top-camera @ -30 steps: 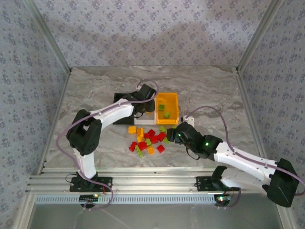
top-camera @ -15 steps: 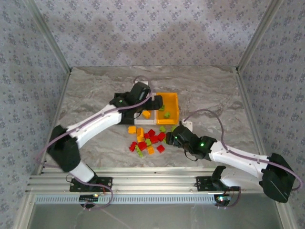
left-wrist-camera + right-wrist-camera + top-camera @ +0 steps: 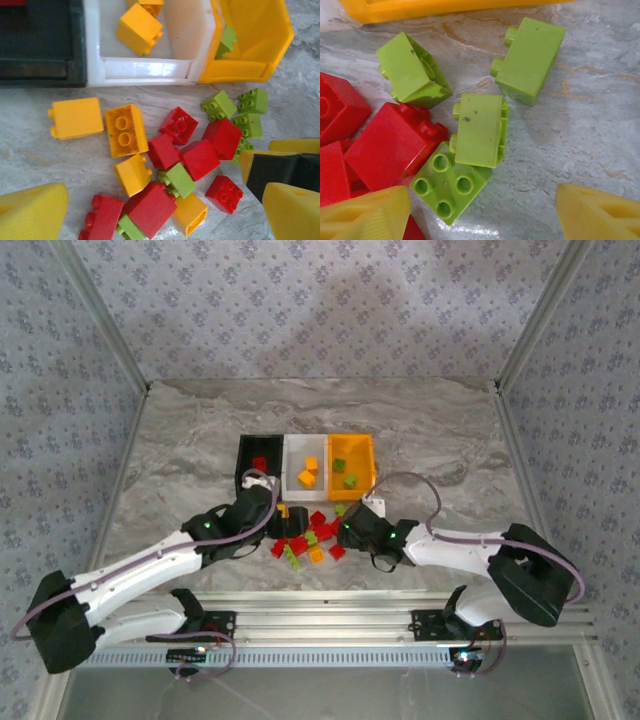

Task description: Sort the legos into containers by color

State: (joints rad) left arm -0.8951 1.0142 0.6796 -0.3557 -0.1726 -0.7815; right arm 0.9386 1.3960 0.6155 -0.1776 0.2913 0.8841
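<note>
I judge the sort to be in its early part; the containers [image 3: 305, 440] stand in a row at mid-desk [image 3: 450, 440]; the black bin [image 3: 243, 466] has one red brick [image 3: 260, 462], the white bin [image 3: 293, 454] a couple of orange bricks [image 3: 308, 476], and the orange-yellow bin [image 3: 372, 466] two green bricks [image 3: 349, 481]; most of the legos [image 3: 305, 533] lie in a mixed pile just in front of the bins, so the bulk of the work is left; my left tool [image 3: 160, 212] hangs well above the left end of that pile, jaws spread wide and pinching nothing; my right tool [image 3: 475, 212] is down at the pile's right edge among the green pieces, fingers apart on either side of a studs-up green brick [image 3: 449, 185], with no grip on it that I can see
</note>
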